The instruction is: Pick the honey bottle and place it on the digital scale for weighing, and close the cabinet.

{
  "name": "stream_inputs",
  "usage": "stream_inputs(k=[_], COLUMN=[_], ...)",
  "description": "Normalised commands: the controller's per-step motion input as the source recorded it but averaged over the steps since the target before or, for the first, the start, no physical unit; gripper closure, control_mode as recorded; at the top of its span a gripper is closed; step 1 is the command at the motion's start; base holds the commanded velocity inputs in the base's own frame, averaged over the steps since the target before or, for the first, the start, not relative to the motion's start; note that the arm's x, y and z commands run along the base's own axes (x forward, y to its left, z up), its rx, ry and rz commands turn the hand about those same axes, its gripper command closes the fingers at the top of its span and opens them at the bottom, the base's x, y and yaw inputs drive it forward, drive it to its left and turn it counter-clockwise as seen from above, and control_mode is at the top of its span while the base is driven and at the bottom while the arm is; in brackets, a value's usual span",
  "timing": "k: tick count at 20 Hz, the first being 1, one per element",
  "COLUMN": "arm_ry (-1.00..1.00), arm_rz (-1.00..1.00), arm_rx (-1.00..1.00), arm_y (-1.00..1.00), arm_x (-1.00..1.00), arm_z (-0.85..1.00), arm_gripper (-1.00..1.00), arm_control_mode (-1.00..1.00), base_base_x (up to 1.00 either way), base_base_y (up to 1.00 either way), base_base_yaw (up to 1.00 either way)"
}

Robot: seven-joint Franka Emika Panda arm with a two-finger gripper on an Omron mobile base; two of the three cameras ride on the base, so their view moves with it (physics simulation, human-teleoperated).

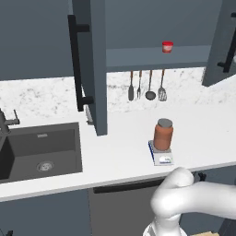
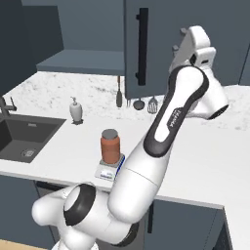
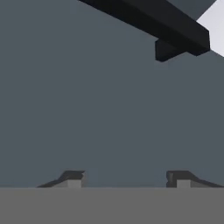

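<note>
Black bar handle [image 3: 148,24] above the gripper [image 3: 127,178], running off-frame; fingertips [image 3: 73,178] barely showing, grip indiscernible.

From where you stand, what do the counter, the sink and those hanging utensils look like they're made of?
The counter looks like polished white marble or a stone imitation, though it is plain white; the grey veining is on the wall behind it. The sink looks like dark matte composite or coated metal, with no shine. The hanging utensils seem to have brownish, perhaps wooden, handles and dark metal heads.

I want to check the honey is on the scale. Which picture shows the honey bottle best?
The left base view: the honey bottle stands upright on the digital scale, nothing in front. In the right base view the bottle sits close beside the robot's white arm. The hand view faces a cabinet door.
</note>
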Motion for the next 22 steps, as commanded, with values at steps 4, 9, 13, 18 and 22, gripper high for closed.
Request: stream_inputs(k=[4, 9, 13, 18, 22], arm_ry=[0.16, 0.17, 0.20, 0.08, 0.00], arm_rz=[-0.09, -0.05, -0.01, -0.01, 0.00], arm_rx=[0.00, 0.00, 0.00, 0.00, 0.00], arm_y=[0.70, 0.42, 0.25, 0.17, 0.04], arm_x=[1.00, 1.00, 1.00, 1.00, 1.00], arm_z=[-0.52, -0.16, 0.00, -0.07, -0.37], arm_gripper=[-1.00, -1.00, -1.00, -1.00, -1.00], arm_control_mode=[-1.00, -1.00, -1.00, -1.00, -1.00], base_base_x=[0.00, 0.00, 0.00, 0.00, 0.00], base_base_y=[0.00, 0.00, 0.00, 0.00, 0.00], base_base_yaw=[0.00, 0.00, 0.00, 0.00, 0.00])
